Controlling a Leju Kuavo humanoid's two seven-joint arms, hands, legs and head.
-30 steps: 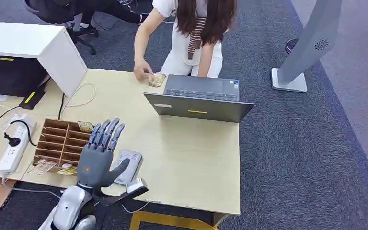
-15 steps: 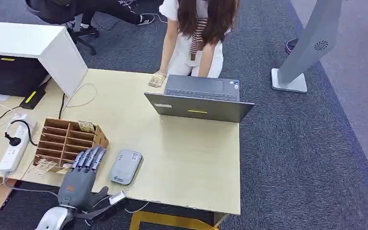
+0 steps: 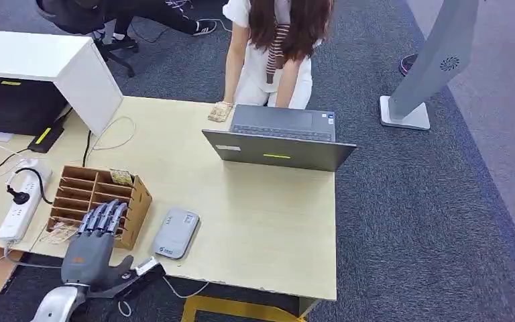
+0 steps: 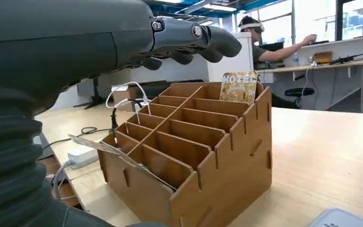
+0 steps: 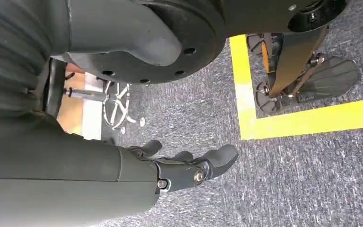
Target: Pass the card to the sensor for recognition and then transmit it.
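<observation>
While the left hand hovers at the near edge of the table, nothing is in its grasp.
Card: a patterned card stands upright in a far compartment of the wooden organizer, its top edge above the dividers; the left wrist view shows it face-on with its long axis vertical.
Other cards: two lie at the organizer's near end, one slanted across the near compartments; another lies on the far table edge under a person's hand.
Sensor: a flat grey reader lies on the table just beside the organizer, its long axis running roughly near to far.
Left hand pose: palm down, fingers straight, close together and pointing away over the organizer's near end, thumb out to the side.
Right hand: hangs low over carpet, fingers nearly straight, holding nothing.
Laptop: open at the far side, before the person.
</observation>
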